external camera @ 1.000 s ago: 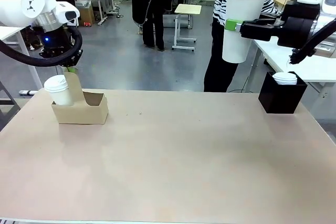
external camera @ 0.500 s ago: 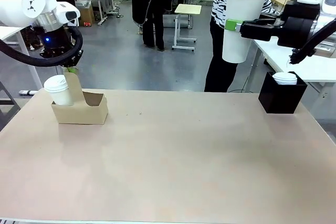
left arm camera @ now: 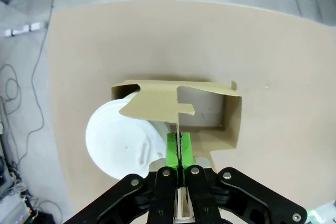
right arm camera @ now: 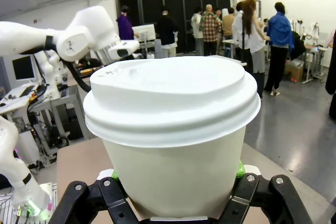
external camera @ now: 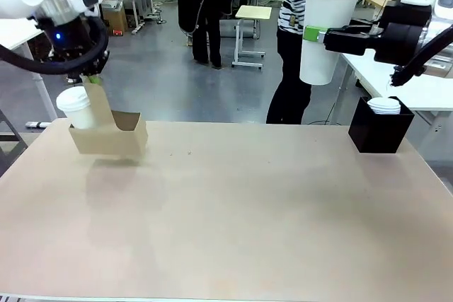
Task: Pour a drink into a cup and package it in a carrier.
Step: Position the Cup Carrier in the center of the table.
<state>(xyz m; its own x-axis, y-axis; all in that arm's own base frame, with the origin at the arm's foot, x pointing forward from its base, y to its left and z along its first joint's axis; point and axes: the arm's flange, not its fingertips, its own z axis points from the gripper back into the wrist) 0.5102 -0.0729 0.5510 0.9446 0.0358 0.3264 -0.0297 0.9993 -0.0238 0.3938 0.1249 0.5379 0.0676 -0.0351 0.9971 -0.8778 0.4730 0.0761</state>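
The left gripper [external camera: 93,83] pinches the top of the carrier's [external camera: 120,139] upright handle panel. In the left wrist view its green pads [left arm camera: 173,148] are pressed flat on either side of the thin cardboard, so the jaws are closed on the panel. The carrier hangs just above the table [external camera: 248,210] near its far left corner, tilted a little, with its shadow on the tabletop beneath it.

One slot, on the carrier's left side in the front view, holds the slotted cup [external camera: 76,109], white and capped with a white lid. From the left wrist camera that lid [left arm camera: 118,140] sits beside the panel and partly under a cardboard flap. The slot on the other side of the panel [left arm camera: 210,111] stands empty.

The right gripper [external camera: 315,33] is raised high at the far right and reaches toward the middle. Its jaws clamp the held cup [external camera: 327,26], a tall white paper cup with a lid, about midway up its wall. In the right wrist view the held cup [right arm camera: 173,129] stands upright between the fingers of the right gripper [right arm camera: 176,195], lid seated all round.

Both lids hide what the cups hold, so the drink cannot be seen.

A black box [external camera: 379,139] sits on the table at the far right, with a stack of white lids [external camera: 386,106] in it. A person [external camera: 287,68] in a striped top stands beyond the table.
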